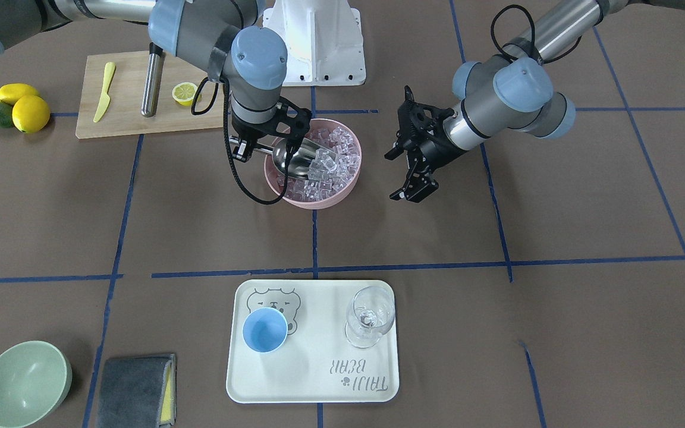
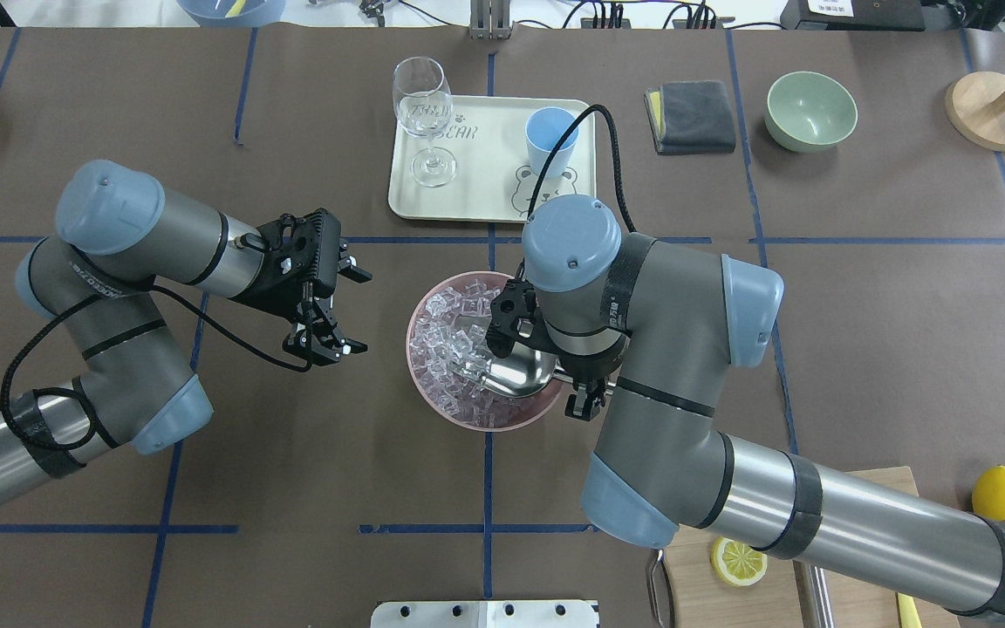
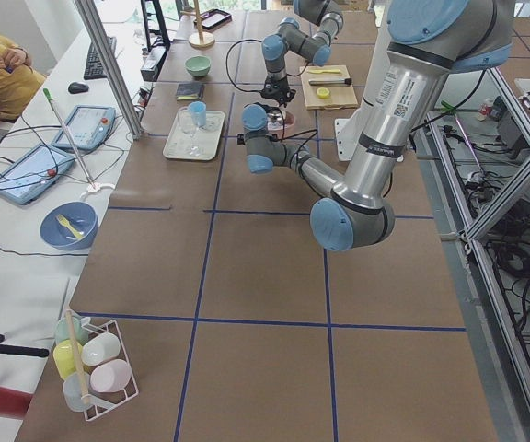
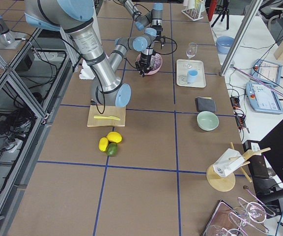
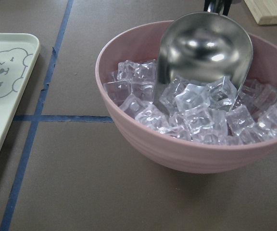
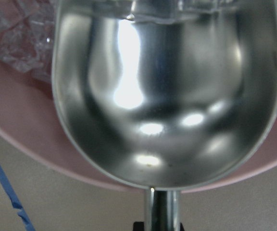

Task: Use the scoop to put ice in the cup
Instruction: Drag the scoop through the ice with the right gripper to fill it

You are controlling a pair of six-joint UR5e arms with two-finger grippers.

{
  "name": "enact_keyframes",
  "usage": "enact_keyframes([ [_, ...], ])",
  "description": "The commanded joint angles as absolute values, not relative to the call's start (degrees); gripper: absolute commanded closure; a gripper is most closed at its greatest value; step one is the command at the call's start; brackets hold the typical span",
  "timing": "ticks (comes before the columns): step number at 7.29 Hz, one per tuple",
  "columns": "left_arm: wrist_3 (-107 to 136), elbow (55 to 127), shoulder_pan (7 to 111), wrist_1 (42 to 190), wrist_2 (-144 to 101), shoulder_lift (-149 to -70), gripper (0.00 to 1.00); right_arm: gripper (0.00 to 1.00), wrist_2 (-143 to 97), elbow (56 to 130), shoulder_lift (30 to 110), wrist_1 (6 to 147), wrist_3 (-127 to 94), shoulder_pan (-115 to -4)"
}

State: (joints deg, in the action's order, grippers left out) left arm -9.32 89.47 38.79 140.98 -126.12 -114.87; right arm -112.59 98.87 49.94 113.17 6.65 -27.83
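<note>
The scoop (image 1: 295, 159) (image 2: 516, 371) (image 5: 203, 48) (image 6: 167, 96) lies tilted in a pink bowl (image 1: 313, 202) (image 2: 485, 419) (image 5: 177, 154), its front lip pushed into the ice (image 1: 333, 160) (image 2: 450, 336) (image 5: 196, 110). My right gripper (image 1: 241, 147) (image 2: 585, 399) is shut on the scoop's thin handle at the bowl's rim. My left gripper (image 1: 395, 176) (image 2: 361, 312) hangs open beside the bowl, holding nothing. The light-blue cup (image 1: 264, 330) (image 2: 550, 139) stands upright on a cream tray (image 1: 319, 380) (image 2: 485, 187), with no ice visible inside it.
A wine glass (image 1: 369, 315) (image 2: 422, 113) shares the tray. A green bowl (image 1: 24, 383) (image 2: 810, 109) and grey cloth (image 1: 137, 389) (image 2: 690, 116) sit past the cup's side of the tray. A cutting board (image 1: 128, 119) with knife, steel cylinder and lemon half lies near the robot.
</note>
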Motion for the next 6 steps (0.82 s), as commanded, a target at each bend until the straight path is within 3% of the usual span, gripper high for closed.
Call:
enact_keyframes([
  [1,-9.3,89.6,38.8,140.9,-126.1,-114.9,0.0,1.0,-113.3,99.4,50.3,111.2,6.7,-28.6],
  [6,-9.3,89.5,39.3,140.9,-126.1,-115.0,0.0,1.0,-113.3,102.2,53.3,107.4,5.0,-28.4],
])
